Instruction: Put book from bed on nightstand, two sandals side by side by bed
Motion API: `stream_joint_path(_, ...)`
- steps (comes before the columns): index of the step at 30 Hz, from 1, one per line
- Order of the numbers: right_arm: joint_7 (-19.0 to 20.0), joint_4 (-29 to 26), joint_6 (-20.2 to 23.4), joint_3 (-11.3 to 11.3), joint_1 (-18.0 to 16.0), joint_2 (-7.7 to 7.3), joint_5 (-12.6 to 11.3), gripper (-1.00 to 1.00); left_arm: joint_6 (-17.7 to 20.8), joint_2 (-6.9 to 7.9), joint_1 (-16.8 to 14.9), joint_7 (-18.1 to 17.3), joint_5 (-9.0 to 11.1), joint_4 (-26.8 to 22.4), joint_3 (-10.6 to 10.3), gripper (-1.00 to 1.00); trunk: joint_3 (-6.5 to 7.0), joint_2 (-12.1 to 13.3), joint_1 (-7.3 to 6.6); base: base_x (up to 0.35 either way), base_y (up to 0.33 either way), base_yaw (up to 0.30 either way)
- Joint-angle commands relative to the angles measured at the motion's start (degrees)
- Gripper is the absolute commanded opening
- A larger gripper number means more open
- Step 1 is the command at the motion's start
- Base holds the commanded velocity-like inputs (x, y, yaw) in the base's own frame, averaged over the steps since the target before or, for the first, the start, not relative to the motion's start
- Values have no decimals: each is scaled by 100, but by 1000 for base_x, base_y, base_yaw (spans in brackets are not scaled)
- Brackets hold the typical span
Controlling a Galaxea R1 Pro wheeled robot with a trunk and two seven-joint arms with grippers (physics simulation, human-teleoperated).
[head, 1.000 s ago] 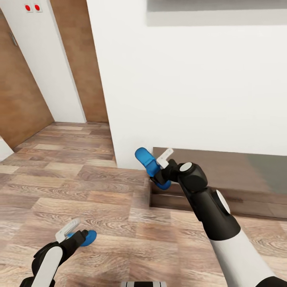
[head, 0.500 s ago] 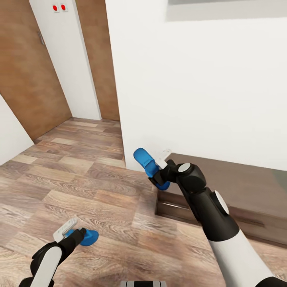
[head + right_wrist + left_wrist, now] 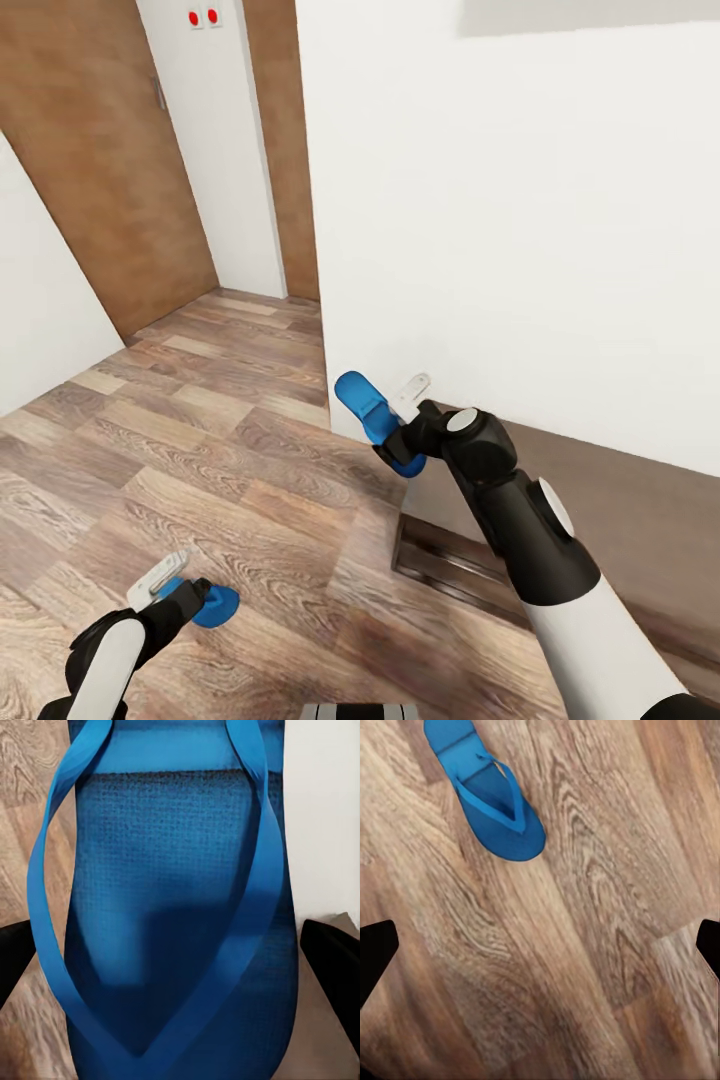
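Note:
Each gripper carries one bright blue sandal above the wooden floor [image 3: 250,480]. My right gripper [image 3: 392,425] is shut on a sandal [image 3: 362,404], held up on edge in front of the white wall; in the right wrist view its sole and thin straps [image 3: 176,907] span the space between the fingers. Low at the left, my left gripper [image 3: 178,596] is shut on the other sandal [image 3: 218,606], whose toe end sticks out past the fingers. The left wrist view has that sandal [image 3: 491,795] over the floor planks. The book, bed and nightstand are out of view.
A white wall [image 3: 520,250] stands close ahead. At its foot on the right runs a low dark brown wooden cabinet [image 3: 455,565]. A brown wooden door [image 3: 110,170] and a white panel [image 3: 215,150] with red dots are at the back left, with open floor between.
The camera has turned left, so the wall, door and cabinet have slid right in the picture. Both grippers still hold their sandals; the left one sits slightly lower.

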Motion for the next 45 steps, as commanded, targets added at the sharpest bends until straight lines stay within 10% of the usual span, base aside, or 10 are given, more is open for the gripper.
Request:
stream_joint_path(1,53,-7,17,-3,-4,-4,61,-100,7,-13,-6,49,53,15,57,100,-7,-2,1,214,-263,279)
stream_joint_path(22,53,-7,17,-32,-30,-10,60,-100,-313,-93,-16,46,81,148,204,100,-59,-2,1,55,-64,279)
stream_joint_path(32,58,-7,17,-55,-207,2,65,-100,350,-76,-1568,8,42,1763,-44,100,-86,-2,1,0,0,279)
stream_joint_path(45,61,-7,17,-102,-211,-61,53,-100,61,-263,-2867,3,-84,3964,-153,100,-122,-2,1,0,0,279)
